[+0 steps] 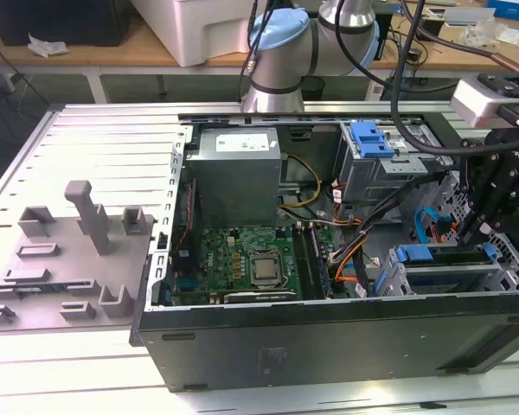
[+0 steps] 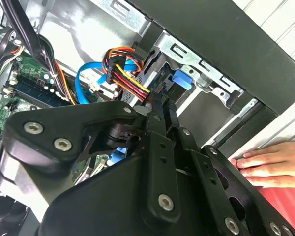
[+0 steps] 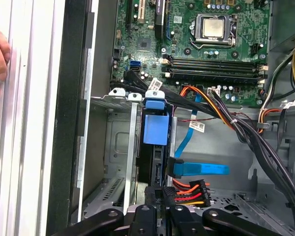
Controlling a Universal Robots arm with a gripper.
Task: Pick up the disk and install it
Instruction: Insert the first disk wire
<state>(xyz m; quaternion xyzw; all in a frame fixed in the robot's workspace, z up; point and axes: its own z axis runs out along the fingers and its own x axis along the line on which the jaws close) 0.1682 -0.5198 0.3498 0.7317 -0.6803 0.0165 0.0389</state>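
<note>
Gripper [image 3: 161, 191] sits clenched at 1 disk [image 3: 156, 130] standing edge-on in 1 cage [image 3: 117, 147]; you see 1 hand [image 2: 270, 164] beside the case [image 3: 71, 123].

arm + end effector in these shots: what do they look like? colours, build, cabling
The arm has silver-grey tubular joints with round light-blue caps, and loose black cables hang beside it. In the second wrist view, the end effector is matte black, with flat linkage bars on a bulky body joined by silver screws and pivot bolts. In the exterior view, a white block sits above it.
</note>
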